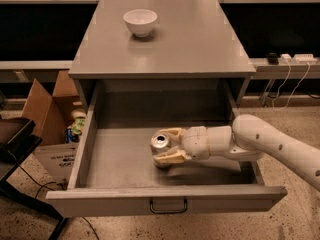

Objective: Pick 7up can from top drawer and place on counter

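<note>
The top drawer (120, 160) stands pulled out toward the near side, and the 7up can (160, 142) stands upright on its grey floor, about mid-width. The gripper (161, 147) reaches in from the right — its cream fingers (171, 158) closing on the can's near and far sides. On the table (200, 39) above, a white bowl (140, 21) sits toward the back, just left of centre — well apart from the can. A cardboard box (42, 119) stands at left.

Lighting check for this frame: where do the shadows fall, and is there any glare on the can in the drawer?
Camera view: the counter is evenly lit from above, with a soft shadow beneath the white bowl. Camera view: the back of the top drawer sits in the counter's shade. Camera view: the 7up can glints on its top, and the gripper at the can throws a dark shadow on the drawer floor.
</note>
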Motion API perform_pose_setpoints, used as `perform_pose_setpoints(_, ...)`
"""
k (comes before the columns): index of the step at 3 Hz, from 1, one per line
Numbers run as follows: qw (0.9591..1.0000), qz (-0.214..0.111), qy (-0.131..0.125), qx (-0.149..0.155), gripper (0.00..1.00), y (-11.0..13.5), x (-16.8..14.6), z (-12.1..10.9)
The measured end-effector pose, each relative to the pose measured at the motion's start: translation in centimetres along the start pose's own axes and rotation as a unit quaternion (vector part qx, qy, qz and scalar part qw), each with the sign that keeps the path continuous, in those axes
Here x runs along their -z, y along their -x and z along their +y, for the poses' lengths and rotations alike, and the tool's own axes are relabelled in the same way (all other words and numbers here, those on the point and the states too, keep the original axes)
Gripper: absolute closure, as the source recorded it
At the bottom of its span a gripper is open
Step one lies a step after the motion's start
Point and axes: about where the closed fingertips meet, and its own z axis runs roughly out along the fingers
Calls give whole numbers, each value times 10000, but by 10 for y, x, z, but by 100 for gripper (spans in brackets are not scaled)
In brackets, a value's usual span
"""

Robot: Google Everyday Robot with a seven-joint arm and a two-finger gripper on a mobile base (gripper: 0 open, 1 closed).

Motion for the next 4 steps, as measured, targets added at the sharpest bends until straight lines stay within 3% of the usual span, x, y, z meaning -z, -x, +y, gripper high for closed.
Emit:
perform_pose_setpoints(1, 9996, 111, -14, 246, 85, 24, 10, -2)
perform_pose_setpoints(2, 9987, 397, -3, 329, 100, 74, 36, -25)
perform_pose_setpoints(3, 9975, 677, -192, -39, 100, 140, 67, -84)
perform_pose_setpoints(4, 9949, 754, -454, -501, 100, 175, 83, -132)
